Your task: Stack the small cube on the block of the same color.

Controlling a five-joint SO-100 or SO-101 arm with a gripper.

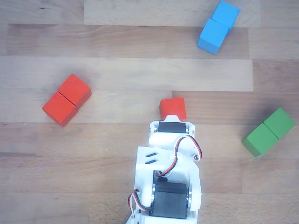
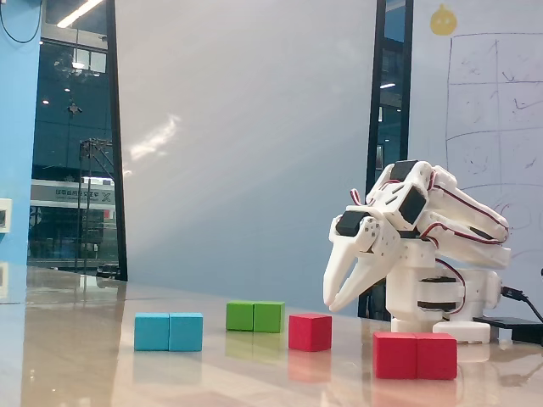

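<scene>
Arm standing still: tool hovering with fingers shut over small cube, resting on counter at twelve o'clock of arm in other view, red block toward nine o'clock; next likely staying still, fingers shut.

White arm hunched forward, pincer angled downward, jaws shut, empty
</scene>
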